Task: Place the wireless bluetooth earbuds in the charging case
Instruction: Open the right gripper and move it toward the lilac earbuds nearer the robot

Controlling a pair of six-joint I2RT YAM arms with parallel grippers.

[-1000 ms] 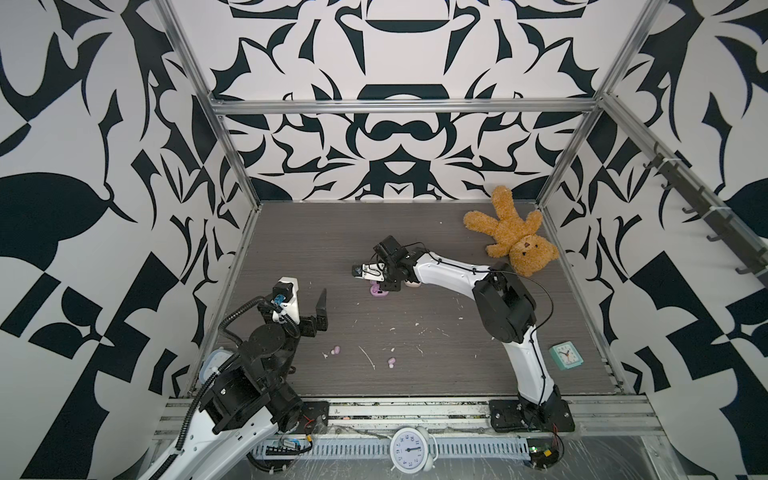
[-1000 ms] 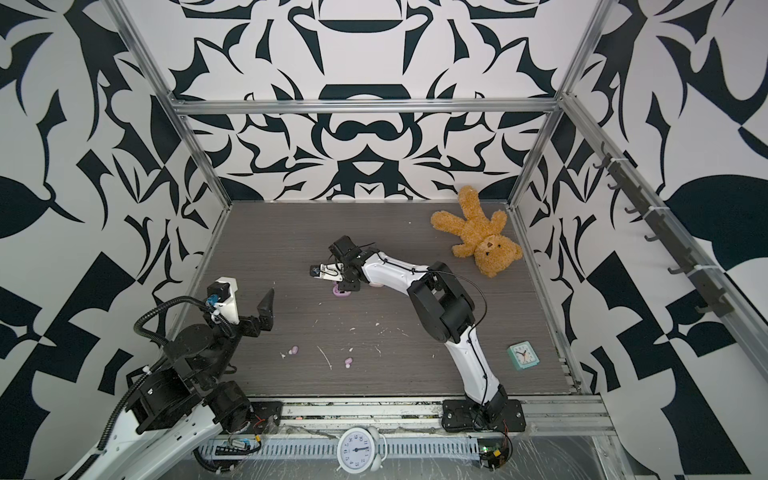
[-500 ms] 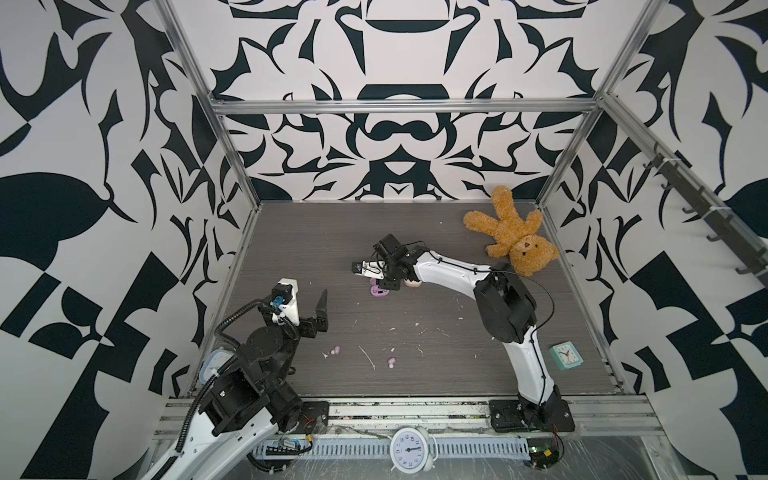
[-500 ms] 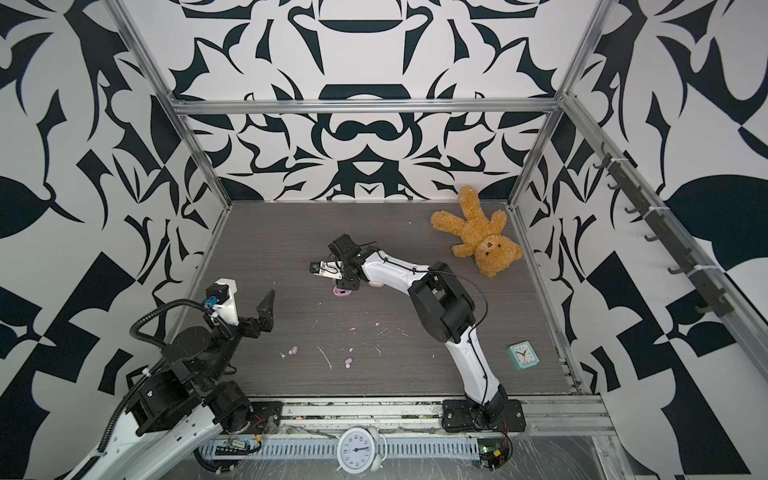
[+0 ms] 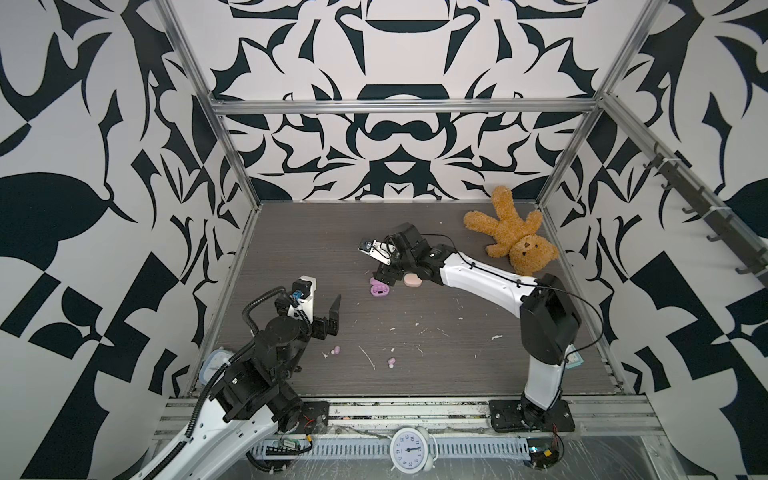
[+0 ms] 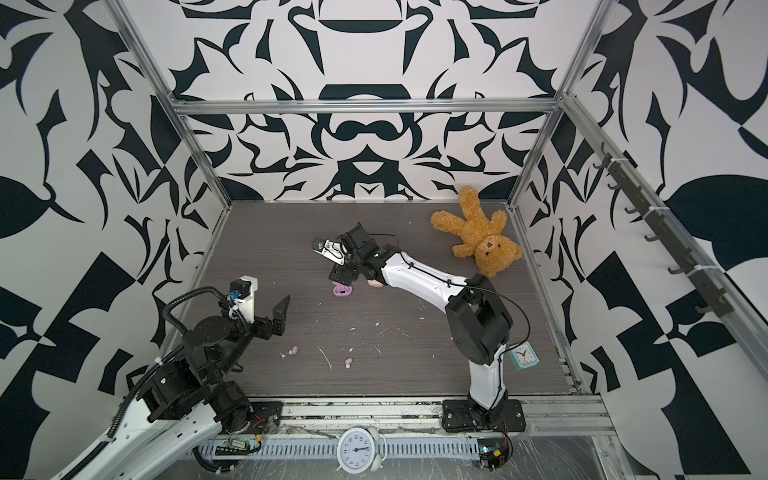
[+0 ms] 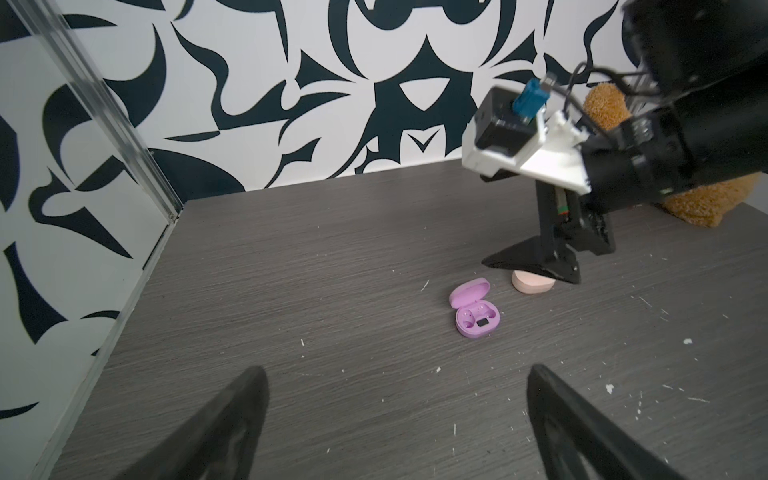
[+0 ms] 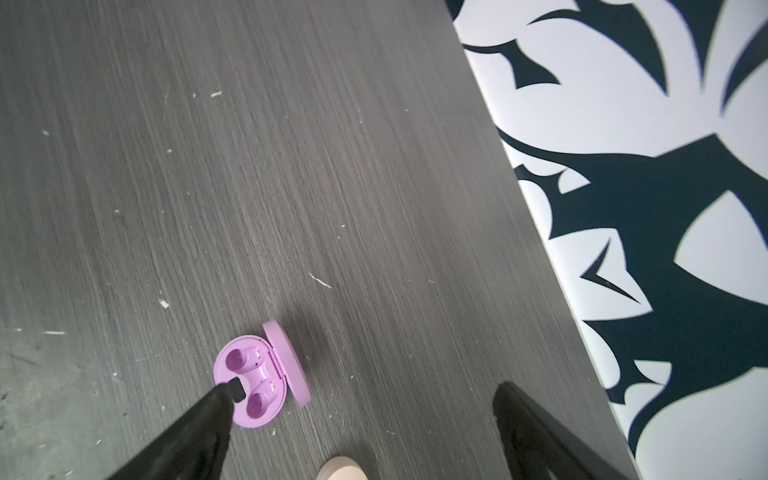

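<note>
Jaws spread wide and empty, the right gripper [image 8: 370, 390] hangs over the lilac charging case [image 8: 257, 382], which lies open with both wells bare at centre frame in both top views. One black fingertip [image 8: 226, 399] crosses its rim in the right wrist view, and a closed peach-pink case [image 5: 412, 281] sits just beside it. Two lilac earbuds [image 5: 337, 350] lie loose on the grey table [image 5: 291, 249] at lower centre, well apart from that case, while the left gripper [image 7: 397, 370], likewise released and holding nothing, hovers at lower left and a teddy bear [image 5: 509, 237] sprawls at upper right.
</note>
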